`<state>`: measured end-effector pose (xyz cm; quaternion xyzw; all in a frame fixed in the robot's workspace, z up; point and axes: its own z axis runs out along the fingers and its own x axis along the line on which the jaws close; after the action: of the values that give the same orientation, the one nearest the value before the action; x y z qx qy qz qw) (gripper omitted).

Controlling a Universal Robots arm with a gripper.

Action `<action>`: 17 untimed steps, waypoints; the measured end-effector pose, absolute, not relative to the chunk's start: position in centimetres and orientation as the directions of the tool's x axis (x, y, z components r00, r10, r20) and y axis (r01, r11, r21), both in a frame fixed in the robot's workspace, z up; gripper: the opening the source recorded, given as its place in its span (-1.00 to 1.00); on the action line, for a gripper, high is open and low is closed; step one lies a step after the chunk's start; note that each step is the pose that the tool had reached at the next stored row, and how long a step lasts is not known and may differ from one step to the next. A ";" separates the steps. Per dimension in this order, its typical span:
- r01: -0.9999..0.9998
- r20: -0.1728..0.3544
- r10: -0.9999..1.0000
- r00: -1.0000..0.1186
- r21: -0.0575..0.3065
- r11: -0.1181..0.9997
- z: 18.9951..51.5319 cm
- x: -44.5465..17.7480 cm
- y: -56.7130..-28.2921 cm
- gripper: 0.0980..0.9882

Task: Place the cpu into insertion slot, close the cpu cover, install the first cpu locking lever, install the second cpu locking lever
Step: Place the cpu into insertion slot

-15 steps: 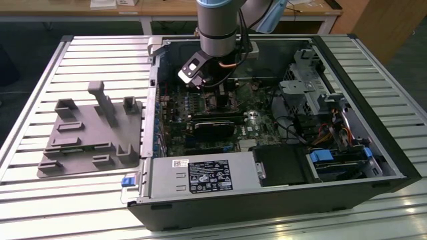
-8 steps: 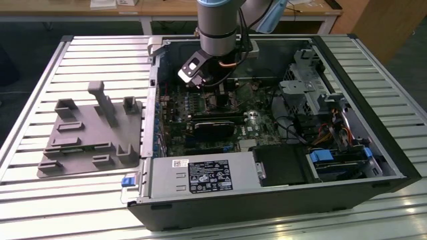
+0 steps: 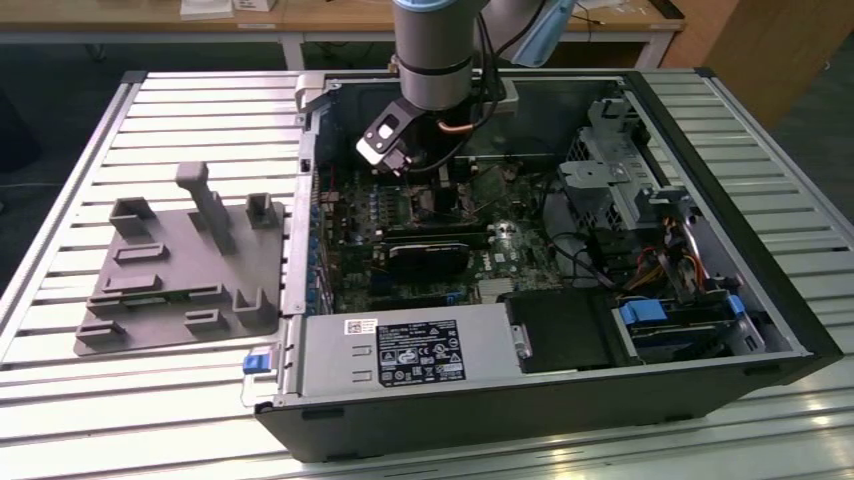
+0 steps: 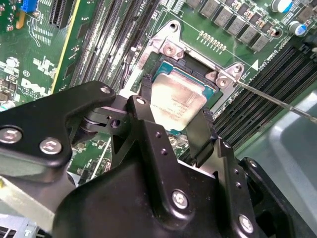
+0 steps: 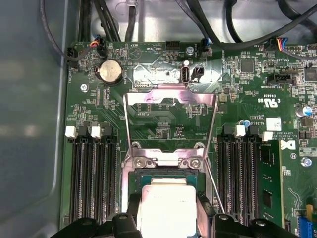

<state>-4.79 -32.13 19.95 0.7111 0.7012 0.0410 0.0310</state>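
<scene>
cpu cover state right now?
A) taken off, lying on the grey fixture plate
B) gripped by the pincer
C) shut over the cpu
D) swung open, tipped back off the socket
D: in the first wrist view the cpu cover stands tipped back from the insertion slot, the green board shows through its window, and the cpu face is bare.

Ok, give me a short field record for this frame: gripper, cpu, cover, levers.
gripper: shut on the cpu's two sides
cpu: at the insertion slot; seated or not, cannot tell
cpu cover: open, swung back
locking levers: unlatched, raised
computer case: open, motherboard exposed
</scene>
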 end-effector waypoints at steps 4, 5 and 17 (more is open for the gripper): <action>0.995 0.015 1.000 0.014 0.102 -0.015 19.9 -4.8 -32.2 -0.03; 0.995 0.015 1.000 0.014 0.102 -0.015 19.9 -4.8 -32.2 -0.03; 0.995 0.020 1.000 0.013 0.102 -0.015 19.6 -4.8 -32.2 -0.03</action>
<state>-4.80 -32.20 19.63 0.7113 0.7010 0.0429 0.0293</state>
